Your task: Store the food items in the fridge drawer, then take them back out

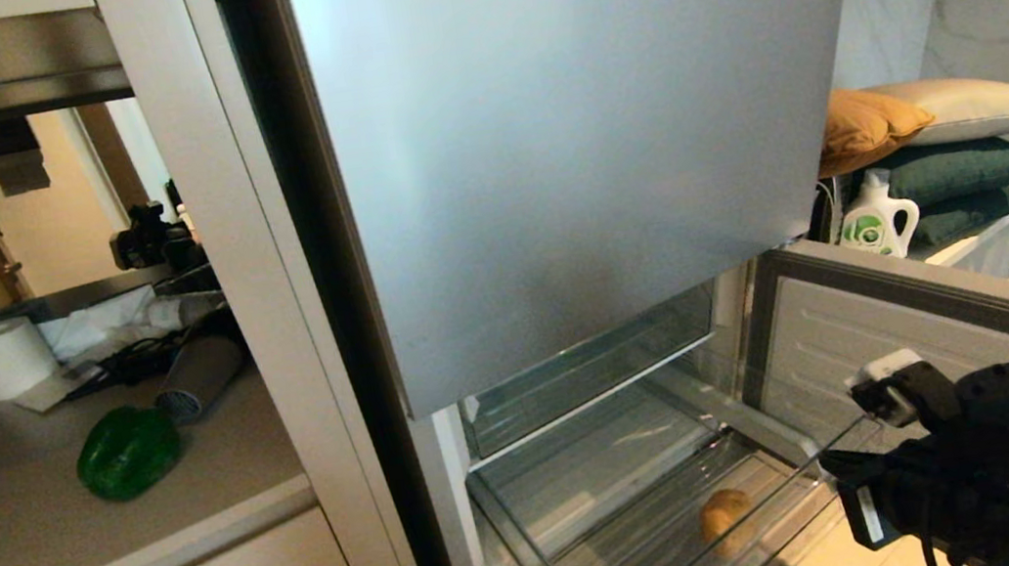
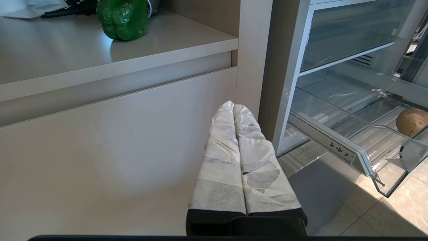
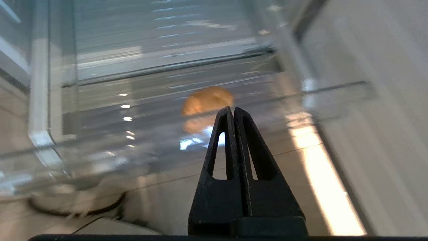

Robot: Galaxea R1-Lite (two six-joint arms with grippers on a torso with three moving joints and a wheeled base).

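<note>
The clear fridge drawer (image 1: 621, 548) is pulled out at the bottom of the fridge. A round tan bun-like lump (image 1: 725, 516) rests on its ribbed base, and the right wrist view shows the lump (image 3: 207, 100) through the drawer's front wall (image 3: 133, 134). My right gripper (image 3: 233, 108) is shut and empty. It hovers just outside that front wall and points at the lump. A glossy green bell pepper (image 1: 127, 451) lies on the counter (image 1: 6, 531) to the left. My left gripper (image 2: 234, 105), its fingers wrapped in white, is shut and parked low before the cabinet front.
A grey hair dryer (image 1: 200, 375) and a paper roll (image 1: 7, 358) lie behind the pepper. The silver upper door panel (image 1: 582, 134) hangs over the drawer. The open lower door (image 1: 916, 334) stands on the right, beside my right arm (image 1: 1001, 440). A detergent bottle (image 1: 876, 221) and pillows (image 1: 947, 132) are behind it.
</note>
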